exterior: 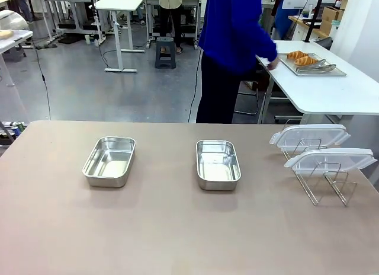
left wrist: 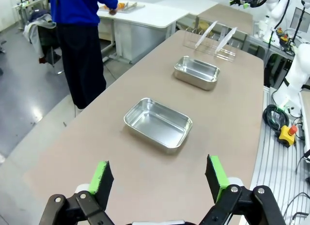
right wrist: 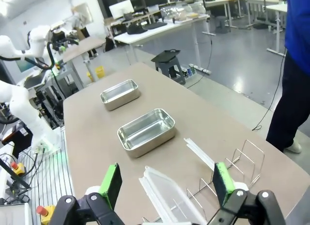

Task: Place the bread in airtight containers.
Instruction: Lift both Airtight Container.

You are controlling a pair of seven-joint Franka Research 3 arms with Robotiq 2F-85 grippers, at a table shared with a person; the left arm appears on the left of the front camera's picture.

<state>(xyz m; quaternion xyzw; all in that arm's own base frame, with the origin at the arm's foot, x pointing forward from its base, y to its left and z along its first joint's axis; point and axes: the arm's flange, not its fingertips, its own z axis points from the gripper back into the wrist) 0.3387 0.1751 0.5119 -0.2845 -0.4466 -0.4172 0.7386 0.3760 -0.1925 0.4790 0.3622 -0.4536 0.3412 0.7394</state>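
Two empty steel containers rest on the brown table: one left of centre (exterior: 109, 161) (left wrist: 158, 124) (right wrist: 120, 94), one at the middle (exterior: 218, 163) (left wrist: 196, 72) (right wrist: 146, 132). The bread, two golden croissants (exterior: 301, 58), lies on a flat tray (exterior: 337, 72) on a white side table behind, where a person in blue (exterior: 234, 44) has a hand. My left gripper (left wrist: 160, 179) hangs open above the table's left end. My right gripper (right wrist: 167, 184) is open over the clear lids.
Two clear plastic lids (exterior: 309, 136) (exterior: 331, 160) lean in a wire rack (exterior: 325, 183) (right wrist: 242, 164) at the table's right. Metal tongs (exterior: 317, 66) lie on the tray. The person (left wrist: 82, 36) stands beyond the far edge.
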